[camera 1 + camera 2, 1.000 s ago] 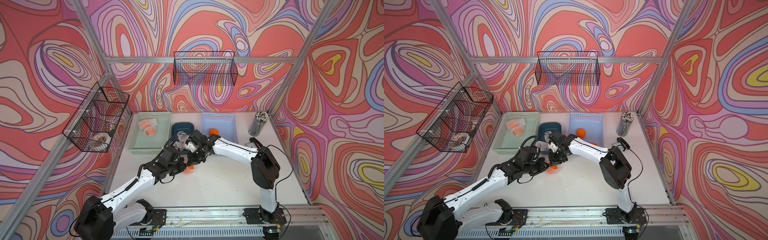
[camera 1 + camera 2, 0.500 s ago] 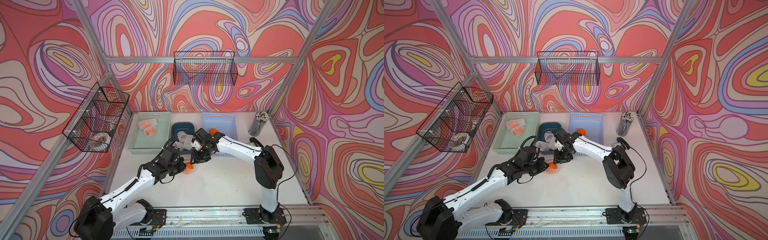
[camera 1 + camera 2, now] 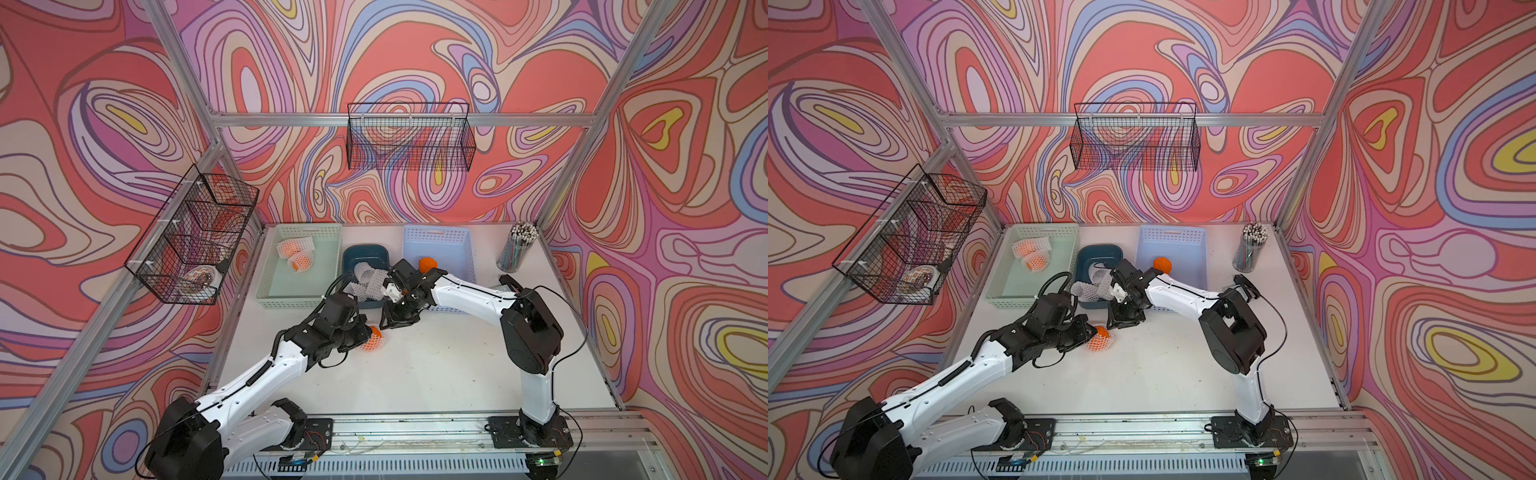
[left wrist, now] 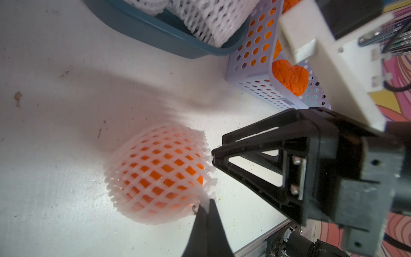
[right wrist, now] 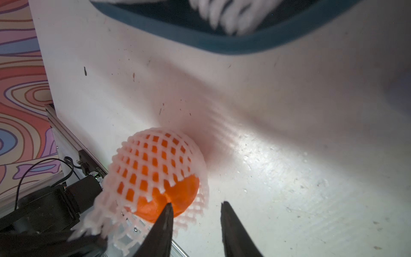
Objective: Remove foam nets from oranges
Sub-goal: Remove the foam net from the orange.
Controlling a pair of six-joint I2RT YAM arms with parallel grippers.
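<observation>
An orange (image 5: 178,195) in a foam net (image 4: 155,173) lies on the white bench (image 3: 415,374), just in front of a dark teal tub (image 3: 361,251) heaped with empty nets (image 3: 368,280). The left end effector (image 4: 205,205) is pinched tight on the frayed edge of the foam net. The right end effector (image 5: 196,203) hovers at the net's open mouth, jaws partly apart and gripping nothing. One fingertip (image 5: 168,209) is just off the bare orange skin; the other is over bare bench.

The right arm reaches in across the near corners of the tub and a blue basket (image 3: 449,253), which holds a bare orange (image 3: 428,264). A green basket (image 3: 291,286) to the tub's other side holds two netted oranges (image 3: 293,248). A cup of sticks (image 3: 515,249) stands in the far corner, well apart. Two wire baskets (image 3: 409,137) hang on the walls.
</observation>
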